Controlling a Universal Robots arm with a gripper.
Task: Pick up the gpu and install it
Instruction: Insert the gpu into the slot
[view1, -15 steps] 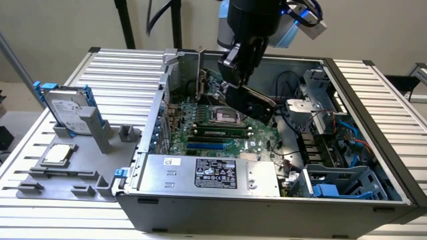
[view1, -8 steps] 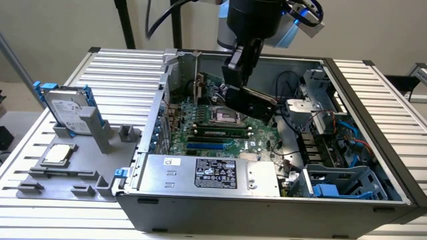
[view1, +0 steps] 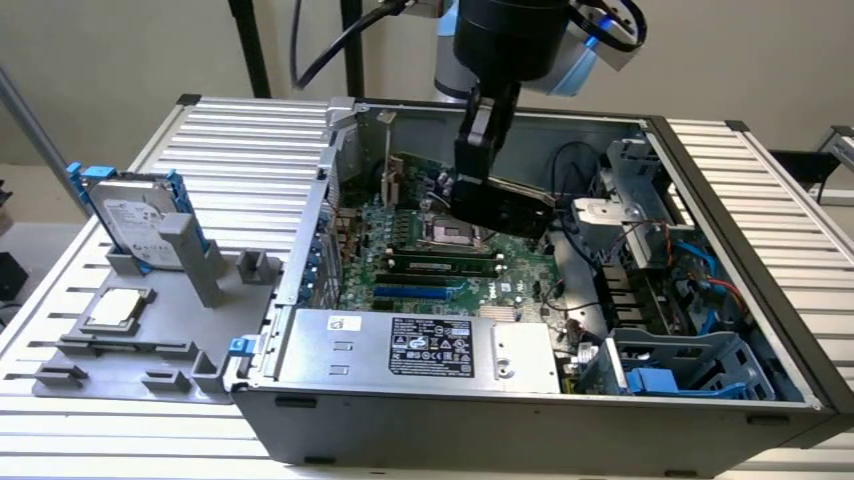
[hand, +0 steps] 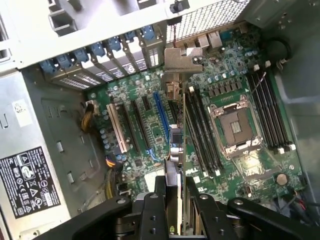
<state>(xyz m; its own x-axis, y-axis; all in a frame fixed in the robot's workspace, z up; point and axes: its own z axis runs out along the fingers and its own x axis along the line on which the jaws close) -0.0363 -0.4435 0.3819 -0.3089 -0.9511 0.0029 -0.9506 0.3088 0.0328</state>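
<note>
While the gripper hangs inside the open PC case, its two fingers are clamped on the gpu and pinch the thin card from both sides. In the wrist view the card is seen edge-on. It runs away from the fingers, and its silver bracket is near the rear wall w/ the blue slot latches. In the exterior view the card is above the motherboard, close to the CPU socket, and it looks a bit tilted. It seems not seated in any slot yet, so the step in hand is prob. to line it up over the board.

To do this well, the card's bottom edge needs to be parallel to the long blue slot, which lies just beside the card's line in the wrist view. The bracket end must meet the opening at the rear wall at the same time. Any tilt should be removed before contact, otherwise one corner can hit first and jam. The memory slots are just on the other side of the card, so there is little room for sideways error. The grip is at one end only, so a hard push could make the card turn between the fingers
</note>
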